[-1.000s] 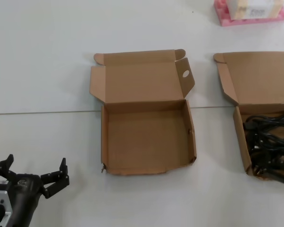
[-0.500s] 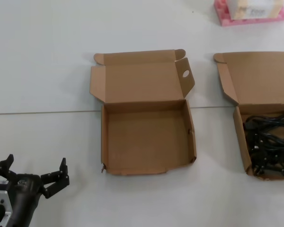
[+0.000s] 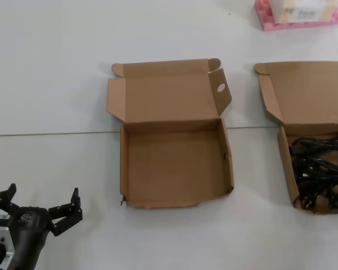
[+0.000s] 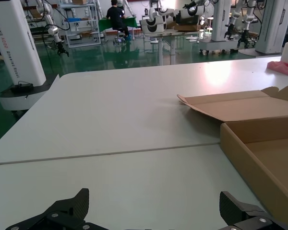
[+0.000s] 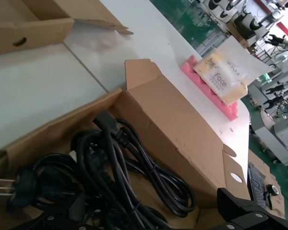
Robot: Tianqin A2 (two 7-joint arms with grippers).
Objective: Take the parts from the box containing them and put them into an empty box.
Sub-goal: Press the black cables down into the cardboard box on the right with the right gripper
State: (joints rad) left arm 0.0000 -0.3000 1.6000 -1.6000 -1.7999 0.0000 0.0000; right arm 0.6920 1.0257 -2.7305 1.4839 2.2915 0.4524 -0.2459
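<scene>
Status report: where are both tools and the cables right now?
Left tool open, parked low left on table. Right tool open over cables, nothing gripped. Cables in right box; holed box empty. Nothing in the way.

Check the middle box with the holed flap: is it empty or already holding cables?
Empty. The holed-flap box lies open with a bare floor; all cables sit in the right box.

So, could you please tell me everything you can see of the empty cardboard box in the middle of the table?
The empty box is a shallow brown cardboard mailer lying flat on the white table, its hinged lid folded back, away from the robot. One lid side flap has a round hole. The floor is bare and the near wall looks slightly dented. Nothing touches it but the table.
</scene>
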